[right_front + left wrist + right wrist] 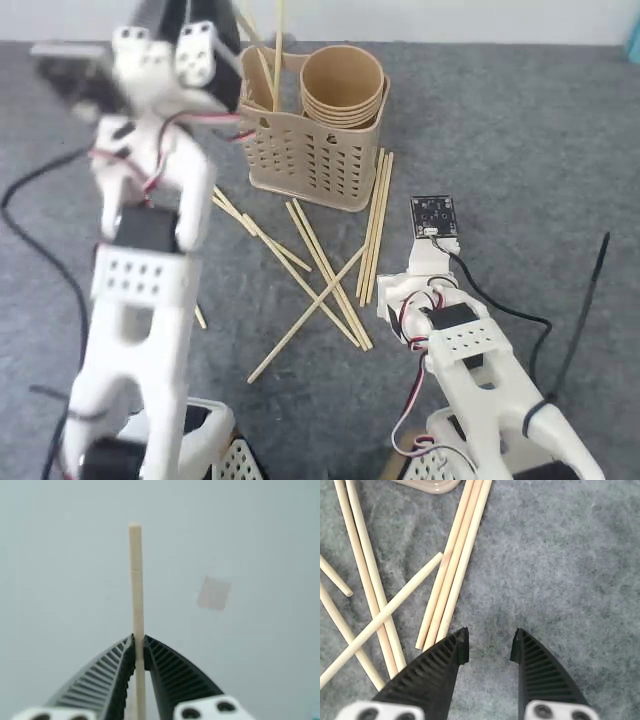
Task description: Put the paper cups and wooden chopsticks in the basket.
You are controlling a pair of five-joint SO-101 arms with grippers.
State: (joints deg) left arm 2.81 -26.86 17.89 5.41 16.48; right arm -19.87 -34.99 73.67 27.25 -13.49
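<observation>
One chopstick (136, 605) stands clamped in left fingers (107, 675), apparently above the basket (300, 165).

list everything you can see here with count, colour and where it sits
grey felt-like table: one, grey, under everything
beige perforated plastic basket: one, beige, far middle of table
brown paper cups: one nested stack, brown, inside the basket
loose wooden chopsticks: about ten, pale, scattered on table before the basket
upright wooden chopsticks: at least two, pale, sticking out of the basket
left gripper: one, black, shut on a pale wooden chopstick
right gripper: one, black, open over the table by loose chopsticks
</observation>
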